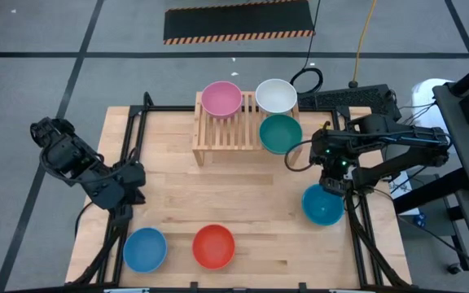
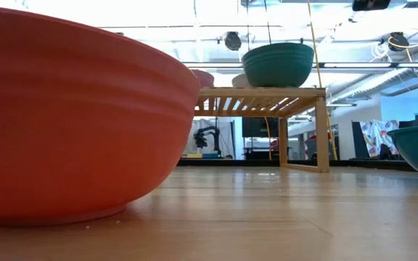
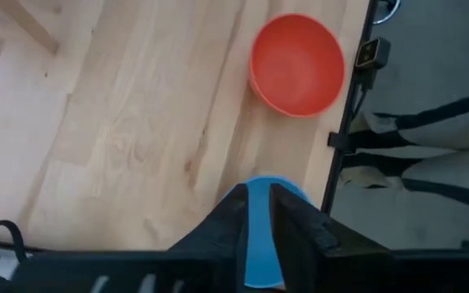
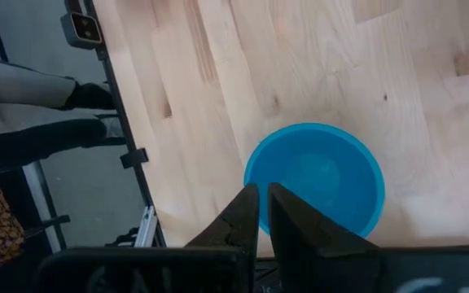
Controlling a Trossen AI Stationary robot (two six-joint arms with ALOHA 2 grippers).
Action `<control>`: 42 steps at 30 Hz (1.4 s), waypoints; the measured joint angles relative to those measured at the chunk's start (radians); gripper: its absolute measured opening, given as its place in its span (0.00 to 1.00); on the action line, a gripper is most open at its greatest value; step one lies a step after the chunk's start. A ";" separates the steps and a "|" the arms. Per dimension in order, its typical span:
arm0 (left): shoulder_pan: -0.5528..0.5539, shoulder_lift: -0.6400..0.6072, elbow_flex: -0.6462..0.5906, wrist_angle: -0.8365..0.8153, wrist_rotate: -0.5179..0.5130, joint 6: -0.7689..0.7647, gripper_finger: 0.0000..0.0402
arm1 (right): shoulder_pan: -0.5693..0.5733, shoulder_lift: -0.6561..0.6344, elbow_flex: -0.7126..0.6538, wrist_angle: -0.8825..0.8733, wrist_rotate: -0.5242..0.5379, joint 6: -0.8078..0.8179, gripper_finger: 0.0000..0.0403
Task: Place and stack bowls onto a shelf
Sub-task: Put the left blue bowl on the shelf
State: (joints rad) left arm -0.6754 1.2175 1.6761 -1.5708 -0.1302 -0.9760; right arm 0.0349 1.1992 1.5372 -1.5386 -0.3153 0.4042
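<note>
Three bowls already sit on the shelf [image 1: 218,134] — the pink bowl [image 1: 221,98] and white bowl [image 1: 276,95] along its far edge, and the green bowl [image 1: 280,133] at its near right corner. Three more rest on the worktop [image 1: 243,195]: the blue bowl [image 1: 145,248] at the front left, the red bowl [image 1: 214,246] just beside it, and the teal-blue bowl [image 1: 322,204] near the right edge.

By the high view the left claw [image 1: 133,195] hangs above the worktop's left side, up from the blue bowl and not touching it; in its wrist view a narrow gap shows between the fingers [image 3: 222,232], with the blue rim seen through it, and nothing is held. The right claw [image 1: 332,183] hovers over the teal-blue bowl's far rim; its fingers [image 4: 238,220] stand nearly together with a thin slit between them, and they have hold of nothing.

These look like light, stiff plastic bowls with smooth, sloped walls — likely to skid across the wood or tip if pushed from the side. The best hold is probably the rim, one finger inside and one outside, pinched firmly but not hard. Being alike in size, they should nest readily once lowered level.
</note>
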 joint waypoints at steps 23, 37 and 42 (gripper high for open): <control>-0.134 0.006 -0.447 0.221 0.182 0.025 0.30 | 0.000 0.000 0.000 0.012 0.002 -0.005 0.06; -0.171 0.006 -0.726 0.478 0.183 -0.003 0.30 | 0.000 0.000 0.000 0.012 0.000 -0.005 0.06; -0.172 0.006 -0.775 0.517 0.183 -0.004 0.30 | 0.000 0.000 0.000 0.012 0.000 -0.005 0.06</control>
State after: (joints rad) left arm -0.8469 1.2240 0.9013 -1.0537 0.0528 -0.9796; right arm 0.0349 1.1992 1.5372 -1.5265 -0.3153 0.3996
